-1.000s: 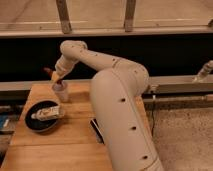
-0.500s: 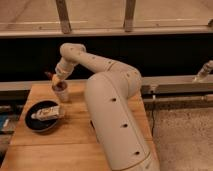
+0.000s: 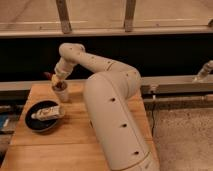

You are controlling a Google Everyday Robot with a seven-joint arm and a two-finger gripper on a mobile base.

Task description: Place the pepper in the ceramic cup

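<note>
My gripper [image 3: 57,80] sits at the far left end of the table [image 3: 80,145], right over the cup [image 3: 61,92], with my arm [image 3: 107,100] bending back toward four o'clock from there. A dark red shape pokes out toward nine o'clock from my wrist; I take it for the pepper [image 3: 48,76], being let go from my opening grip at the cup's rim, though the view here is poor and it may already be partly past the rim. So I judge this to be the placing step: the carry is done and the drop is under way. The cup stands upright near the table's back edge, and the black dish [image 3: 44,116] with a pale thing in it lies just at its seven o'clock, apart from it. The next move calls for letting my grip finish opening without nudging the cup, and lifting straight up.
</note>
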